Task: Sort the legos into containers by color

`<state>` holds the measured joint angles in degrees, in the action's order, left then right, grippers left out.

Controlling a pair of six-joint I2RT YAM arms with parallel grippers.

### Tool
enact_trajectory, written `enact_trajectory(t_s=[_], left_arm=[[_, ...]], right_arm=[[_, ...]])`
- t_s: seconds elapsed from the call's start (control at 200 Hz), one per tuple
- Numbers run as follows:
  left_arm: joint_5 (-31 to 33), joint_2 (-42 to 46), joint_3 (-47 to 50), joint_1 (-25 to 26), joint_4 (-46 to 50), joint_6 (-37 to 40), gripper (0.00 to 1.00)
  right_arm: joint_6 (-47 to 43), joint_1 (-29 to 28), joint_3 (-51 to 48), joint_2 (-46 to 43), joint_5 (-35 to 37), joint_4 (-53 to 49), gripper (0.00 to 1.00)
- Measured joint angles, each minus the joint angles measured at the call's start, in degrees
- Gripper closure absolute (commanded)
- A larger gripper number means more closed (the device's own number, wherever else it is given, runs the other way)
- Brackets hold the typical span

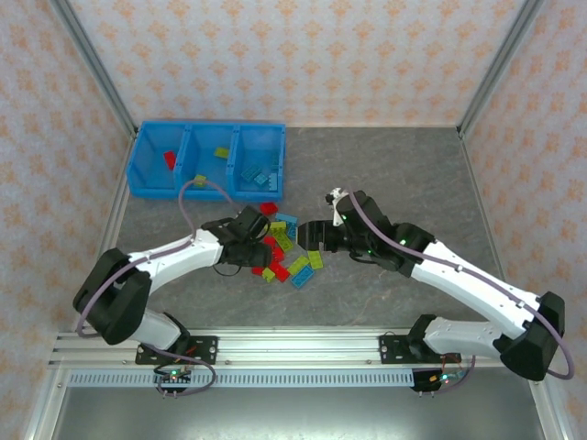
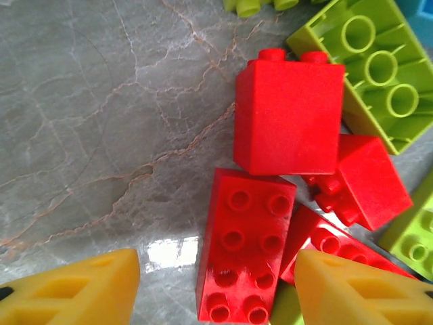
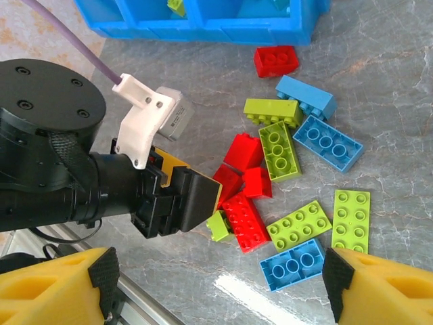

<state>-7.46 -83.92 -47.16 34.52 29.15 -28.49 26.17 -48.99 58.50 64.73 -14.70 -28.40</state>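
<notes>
Red glossy studded brick [image 2: 243,250] between the parted left claw [image 2: 216,288], right claw [image 3: 218,281] wide open, grey veined table [image 2: 81,122], patterned walls [image 1: 275,55]

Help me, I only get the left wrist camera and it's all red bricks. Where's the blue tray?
Observer: The blue tray sits at the far left of the table, beyond the pile you're over.
Operator: Which box takes red?
Observer: The left compartment already holds one red brick.
Operator: Is the other arm near me?
Observer: Yes, the right tool hangs open over the same pile, facing your left tool.
</notes>
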Motion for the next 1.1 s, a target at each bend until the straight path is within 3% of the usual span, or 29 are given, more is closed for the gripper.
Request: enact_trajectory(t_s=[0.355,0.681,0.811,0.986,1.101], left_arm=[[-1.0,-5.6,-0.4,0.0,-4.1,0.0,0.41],[1.9,-7.9,-0.6,-0.1,-5.2,0.1,0.68],[1.6,-5.8,1.7,-0.2,-7.5,-0.4,0.77],[2.3,-0.1,3.8,-1.6,-5.1,-0.6,0.81],[2.9,9.3,2.5,-7.5,-1.6,0.2,0.82]], right_arm=[[1.3,0.0,0.0,1.8,-0.4,1.1,0.19],[2.2,0.0,0.0,2.2,-0.6,1.0,0.18],[2.2,0.0,0.0,2.4,-1.4,1.0,0.18],[2.1,-0.2,0.6,4.7,-3.4,0.5,0.18],[2.1,-0.4,0.7,5.3,-3.6,-0.5,0.18]])
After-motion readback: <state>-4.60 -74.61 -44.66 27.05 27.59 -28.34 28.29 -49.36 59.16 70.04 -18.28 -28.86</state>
